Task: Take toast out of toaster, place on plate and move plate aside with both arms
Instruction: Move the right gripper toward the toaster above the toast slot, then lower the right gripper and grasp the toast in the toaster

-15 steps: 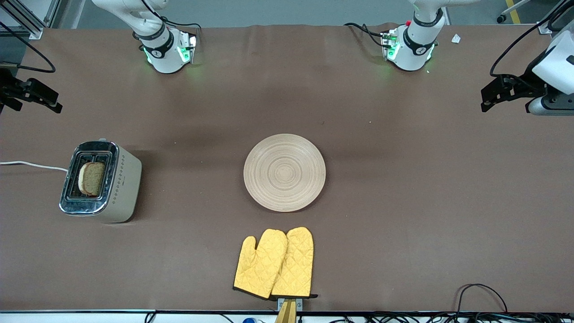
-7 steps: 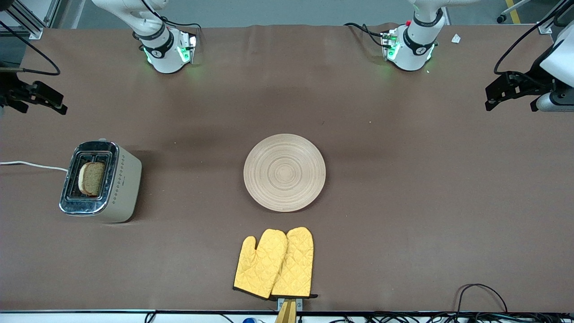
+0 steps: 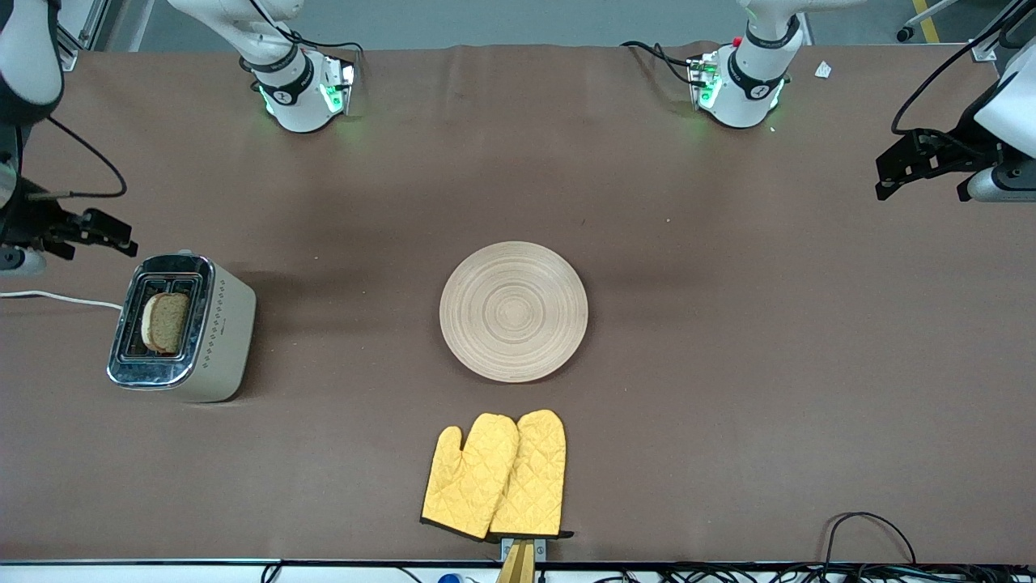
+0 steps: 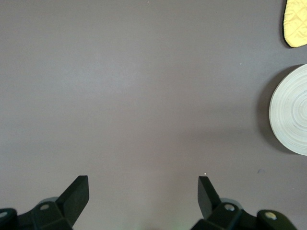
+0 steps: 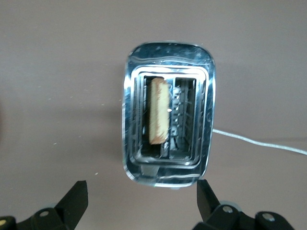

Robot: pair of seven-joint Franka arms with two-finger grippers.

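A slice of toast (image 3: pixel 166 321) stands upright in one slot of the cream and chrome toaster (image 3: pixel 182 328) at the right arm's end of the table. The round wooden plate (image 3: pixel 513 311) lies bare at mid-table. My right gripper (image 3: pixel 117 235) hangs open over the table, close beside the toaster's end toward the arm bases. Its wrist view looks down on the toaster (image 5: pixel 168 124) and the toast (image 5: pixel 158 111), with nothing between the open right gripper's (image 5: pixel 141 182) fingers. My left gripper (image 3: pixel 884 180) waits open over the left arm's end of the table. The left wrist view shows the open left gripper (image 4: pixel 143 177) over bare cloth and the plate's edge (image 4: pixel 292 110).
Two yellow quilted oven mitts (image 3: pixel 495 475) lie side by side, nearer to the front camera than the plate. A white power cord (image 3: pixel 57 298) runs from the toaster off the table's end. Brown cloth covers the table (image 3: pixel 728 364).
The right gripper has moved over the table toward the toaster and now hangs close beside it. The left gripper shifted slightly early on, then stayed still. Both stayed open.
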